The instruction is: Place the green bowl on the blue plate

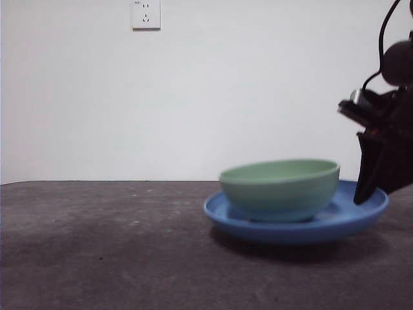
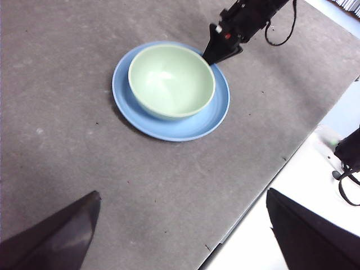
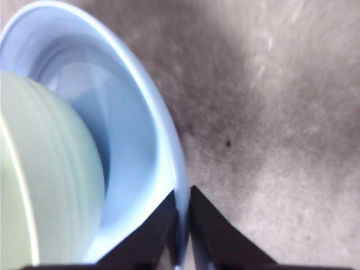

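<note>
The green bowl (image 1: 281, 187) stands upright on the blue plate (image 1: 348, 219) at the right of the table. It also shows in the left wrist view, bowl (image 2: 171, 81) on plate (image 2: 169, 126). My right gripper (image 1: 360, 197) reaches down to the plate's right rim. In the right wrist view its jaws (image 3: 183, 225) are pinched shut on the thin rim of the plate (image 3: 129, 140), beside the bowl (image 3: 45, 185). It also shows in the left wrist view (image 2: 212, 56). My left gripper (image 2: 181, 194) is open and empty, high above the table and apart from the plate.
The dark grey table (image 1: 97, 245) runs left of the plate. Its edge (image 2: 253, 197) is near, with a white surface beyond it. A wall socket (image 1: 146, 14) is on the white wall behind. A black cable (image 2: 281, 31) hangs off the right arm.
</note>
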